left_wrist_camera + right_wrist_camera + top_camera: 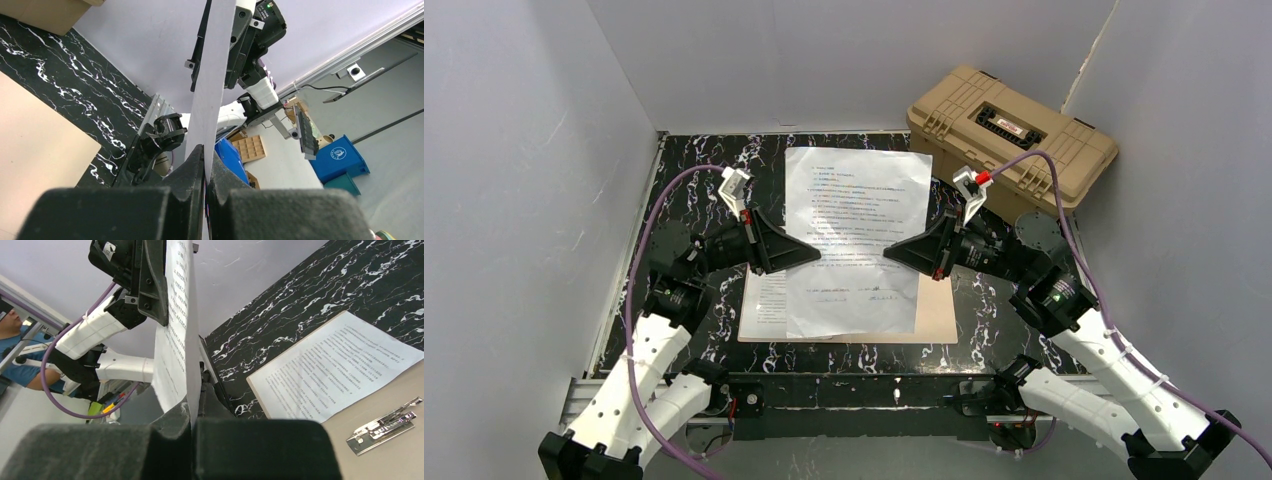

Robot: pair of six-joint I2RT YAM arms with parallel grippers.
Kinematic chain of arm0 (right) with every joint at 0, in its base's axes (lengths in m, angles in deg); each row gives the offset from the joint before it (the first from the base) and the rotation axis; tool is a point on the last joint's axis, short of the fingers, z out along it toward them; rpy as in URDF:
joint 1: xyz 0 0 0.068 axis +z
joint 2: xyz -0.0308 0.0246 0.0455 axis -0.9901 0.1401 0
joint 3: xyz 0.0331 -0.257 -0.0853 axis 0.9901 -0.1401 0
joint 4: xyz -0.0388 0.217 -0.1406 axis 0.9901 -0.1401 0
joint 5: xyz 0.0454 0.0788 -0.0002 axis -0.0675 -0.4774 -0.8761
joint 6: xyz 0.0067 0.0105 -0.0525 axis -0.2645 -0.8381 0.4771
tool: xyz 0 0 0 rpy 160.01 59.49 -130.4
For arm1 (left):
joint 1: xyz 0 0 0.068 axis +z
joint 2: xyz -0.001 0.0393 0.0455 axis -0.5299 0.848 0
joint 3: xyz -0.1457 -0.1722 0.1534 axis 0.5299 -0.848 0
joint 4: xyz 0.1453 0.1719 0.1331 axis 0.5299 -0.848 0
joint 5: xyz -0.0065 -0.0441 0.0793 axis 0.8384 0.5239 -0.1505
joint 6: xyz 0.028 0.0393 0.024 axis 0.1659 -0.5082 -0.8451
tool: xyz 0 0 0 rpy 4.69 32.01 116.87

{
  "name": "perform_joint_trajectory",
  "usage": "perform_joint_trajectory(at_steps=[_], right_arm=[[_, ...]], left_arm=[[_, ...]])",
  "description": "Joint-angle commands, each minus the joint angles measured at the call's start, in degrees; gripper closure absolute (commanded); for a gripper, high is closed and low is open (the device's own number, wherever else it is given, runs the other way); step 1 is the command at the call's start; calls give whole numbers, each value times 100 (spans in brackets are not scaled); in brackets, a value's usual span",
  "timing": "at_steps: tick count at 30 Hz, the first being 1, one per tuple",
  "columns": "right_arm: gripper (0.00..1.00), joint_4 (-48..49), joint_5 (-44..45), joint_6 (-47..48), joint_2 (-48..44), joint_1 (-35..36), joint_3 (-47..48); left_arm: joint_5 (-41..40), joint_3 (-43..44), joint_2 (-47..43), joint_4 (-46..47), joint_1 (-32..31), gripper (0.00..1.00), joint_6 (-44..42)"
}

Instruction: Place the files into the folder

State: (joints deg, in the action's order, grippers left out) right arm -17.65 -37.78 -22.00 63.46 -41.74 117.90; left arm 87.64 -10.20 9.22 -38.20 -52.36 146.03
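A white printed sheet hangs in the air between my two grippers, above the tan folder that lies open on the table. My left gripper is shut on the sheet's left edge; the left wrist view shows the paper edge-on between the pinched fingertips. My right gripper is shut on its right edge, and the sheet runs up from the jaws in the right wrist view. A second printed sheet lies flat on the folder, also seen in the right wrist view. The silver clip sits on the folder's inner face.
A bulky tan plastic case with latches stands at the back right corner. The black marbled tabletop is walled by grey panels on the left, back and right. Purple cables loop over both arms.
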Motion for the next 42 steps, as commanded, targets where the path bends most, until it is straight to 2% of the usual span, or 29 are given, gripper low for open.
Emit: perform_joint_trajectory(at_steps=[1,3,4,7,9,12,16,18,22,30,36,42], right_arm=[[99,61,146,253,-17,24,252],[99,113,125,260,8,27,252],[99,116,130,264,19,24,259],[99,-64,243,371,54,27,351],[99,-455,419,546,120,24,511],[99,-1021,635,822,242,25,746],[99,-2046,940,1213,522,27,1243],[99,-2635,1177,1415,689,27,1538],[99,-3732,1643,1702,1075,25,2131],[99,-5125,2264,1627,1836,16,2674],[99,-5225,2094,1392,2286,-152,2531],[99,-4787,1607,1105,2582,-461,2137]], left_arm=[[134,126,47,56,7,100,-139],[150,73,96,60,4,100,-175],[140,31,122,59,4,97,-189],[26,-88,192,24,4,77,-235],[-107,-98,221,-211,10,55,-429],[-574,84,178,-1513,5,34,-1149],[-1678,675,182,-3674,11,24,-2359],[-2322,809,203,-4281,2,17,-2653],[-2822,740,314,-4701,-2,5,-2797],[-3398,312,628,-4774,-27,2,-2647],[-3730,-96,936,-4710,-78,2,-2424],[-3678,-497,1001,-4346,-95,2,-2241]])
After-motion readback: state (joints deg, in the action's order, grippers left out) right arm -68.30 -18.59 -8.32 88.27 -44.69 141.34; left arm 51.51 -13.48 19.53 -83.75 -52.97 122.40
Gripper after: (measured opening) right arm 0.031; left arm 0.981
